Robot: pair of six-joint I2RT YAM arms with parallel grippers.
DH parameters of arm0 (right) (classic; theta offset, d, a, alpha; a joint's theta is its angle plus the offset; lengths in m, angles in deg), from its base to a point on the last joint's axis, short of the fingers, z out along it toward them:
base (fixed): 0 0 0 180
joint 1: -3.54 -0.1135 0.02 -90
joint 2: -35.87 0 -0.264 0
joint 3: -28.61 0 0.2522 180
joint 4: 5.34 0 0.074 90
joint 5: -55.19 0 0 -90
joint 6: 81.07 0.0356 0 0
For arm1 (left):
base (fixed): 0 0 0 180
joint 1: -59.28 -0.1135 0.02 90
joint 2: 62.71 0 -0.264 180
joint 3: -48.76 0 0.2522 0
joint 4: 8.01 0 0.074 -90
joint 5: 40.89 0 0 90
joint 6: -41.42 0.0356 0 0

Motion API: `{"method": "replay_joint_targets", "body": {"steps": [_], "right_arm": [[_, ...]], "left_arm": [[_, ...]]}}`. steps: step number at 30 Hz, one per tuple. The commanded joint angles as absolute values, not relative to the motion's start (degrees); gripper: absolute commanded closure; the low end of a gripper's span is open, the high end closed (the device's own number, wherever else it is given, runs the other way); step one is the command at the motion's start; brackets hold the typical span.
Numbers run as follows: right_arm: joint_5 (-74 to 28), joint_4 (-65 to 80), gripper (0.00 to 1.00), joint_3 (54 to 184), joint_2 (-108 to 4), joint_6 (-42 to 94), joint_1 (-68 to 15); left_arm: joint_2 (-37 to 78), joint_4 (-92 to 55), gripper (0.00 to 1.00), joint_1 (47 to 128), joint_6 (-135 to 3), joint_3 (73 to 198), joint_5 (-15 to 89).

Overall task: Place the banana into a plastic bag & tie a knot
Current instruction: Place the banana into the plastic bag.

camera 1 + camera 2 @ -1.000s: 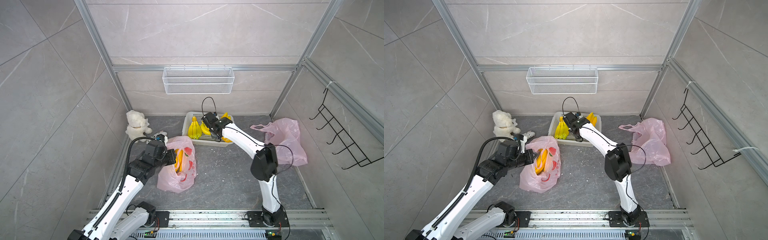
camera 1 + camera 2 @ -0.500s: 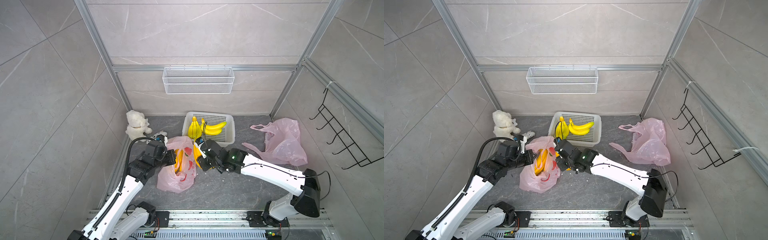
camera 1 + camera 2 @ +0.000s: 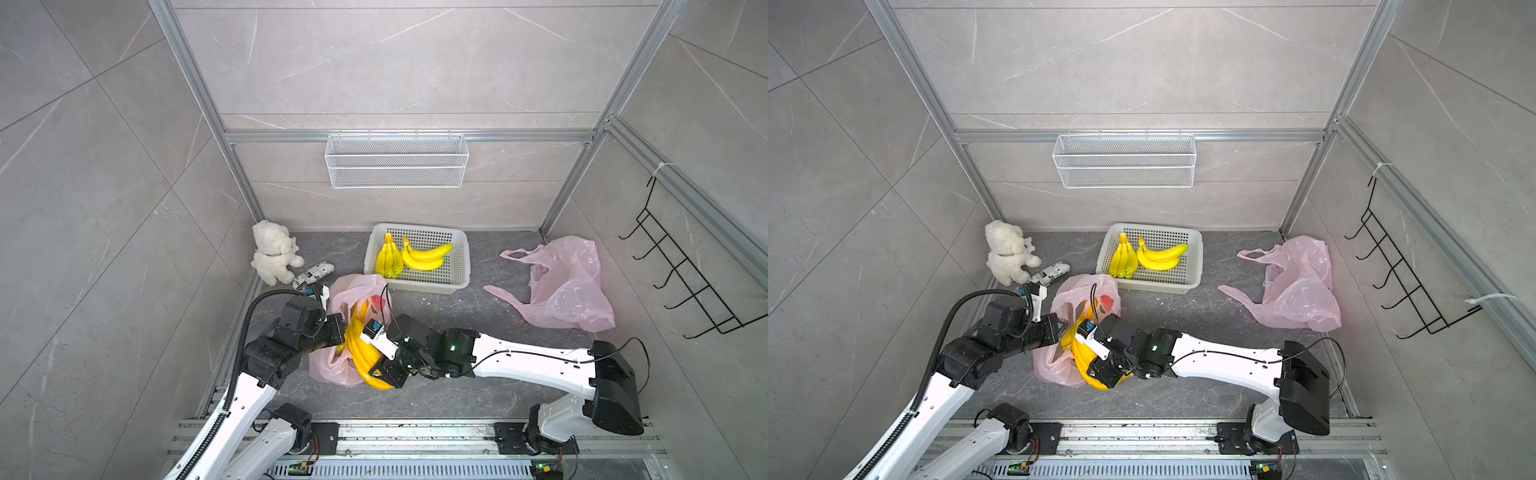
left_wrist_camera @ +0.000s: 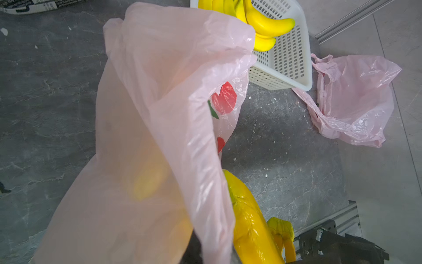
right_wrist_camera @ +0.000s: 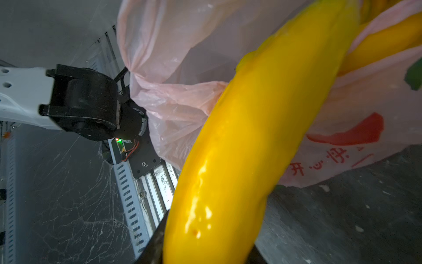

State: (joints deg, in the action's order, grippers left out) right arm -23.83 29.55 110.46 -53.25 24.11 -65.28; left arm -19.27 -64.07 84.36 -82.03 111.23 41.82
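A pink plastic bag (image 3: 332,372) (image 3: 1054,365) with red print lies on the dark floor at the front left, its mouth held up. My left gripper (image 3: 337,330) (image 3: 1058,329) is shut on the bag's rim (image 4: 205,182); its jaws are hidden behind the film. My right gripper (image 3: 384,370) (image 3: 1100,372) (image 5: 205,240) is shut on a yellow banana bunch (image 3: 360,353) (image 3: 1081,357) (image 5: 251,137). The bunch's far end reaches into the bag's mouth. Its near end sticks out over the bag's front. More yellow shows through the bag (image 4: 146,182).
A white basket (image 3: 460,266) behind the bag holds two more banana bunches (image 3: 424,257). A second pink bag (image 3: 569,286) lies crumpled at the right. A white teddy bear (image 3: 272,257) and a printed packet (image 3: 313,274) sit at the back left. A wire shelf (image 3: 397,166) and black hooks (image 3: 681,282) hang on the walls.
My right arm swung from the basket down to the bag, carrying a banana bunch, and has brought it to the bag's mouth. The left arm has moved the rim slightly toward the front.
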Motion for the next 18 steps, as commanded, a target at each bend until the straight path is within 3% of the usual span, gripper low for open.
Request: {"method": "replay_joint_targets", "body": {"steps": [1,18], "right_arm": [[-20.95,28.13,0.7,114.07,-56.54,21.82,-65.8],[-19.78,25.38,0.71,124.76,-62.42,32.82,-54.45]], "left_arm": [[-20.7,-65.37,1.0,84.2,-81.92,111.21,39.73],[-24.7,-66.59,1.0,84.22,-80.39,111.69,38.97]]}}
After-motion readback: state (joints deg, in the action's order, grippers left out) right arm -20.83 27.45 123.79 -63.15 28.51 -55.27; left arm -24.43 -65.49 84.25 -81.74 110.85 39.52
